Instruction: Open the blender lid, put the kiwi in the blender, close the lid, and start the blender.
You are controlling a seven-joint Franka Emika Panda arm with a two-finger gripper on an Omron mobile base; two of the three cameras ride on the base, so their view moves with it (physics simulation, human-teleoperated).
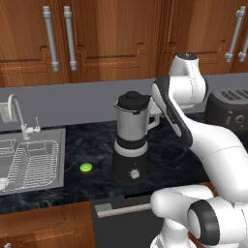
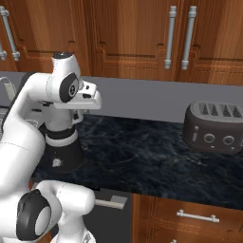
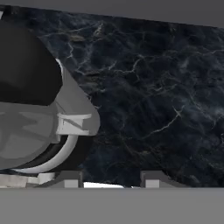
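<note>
The blender [image 1: 130, 145] stands on the dark marble counter, its black base with a white knob facing front. The blender lid [image 1: 133, 101], a round black cap, sits shut on the clear grey jar. In the hand view the blender lid [image 3: 24, 70] and the jar's handle [image 3: 74, 122] lie at the left. My gripper [image 3: 111, 181] hovers just right of the jar's top, open, with bare counter between its tips. The kiwi [image 1: 86, 168], small and lime green, lies on the counter left of the blender. In the right base view my arm hides the top of the blender [image 2: 64, 154].
A steel sink [image 1: 53, 138] with a dish rack and a faucet [image 1: 17, 114] sits at the far left. A dark toaster [image 2: 213, 128] stands on the counter to the right. Wooden wall cabinets [image 1: 97, 34] hang above the grey backsplash.
</note>
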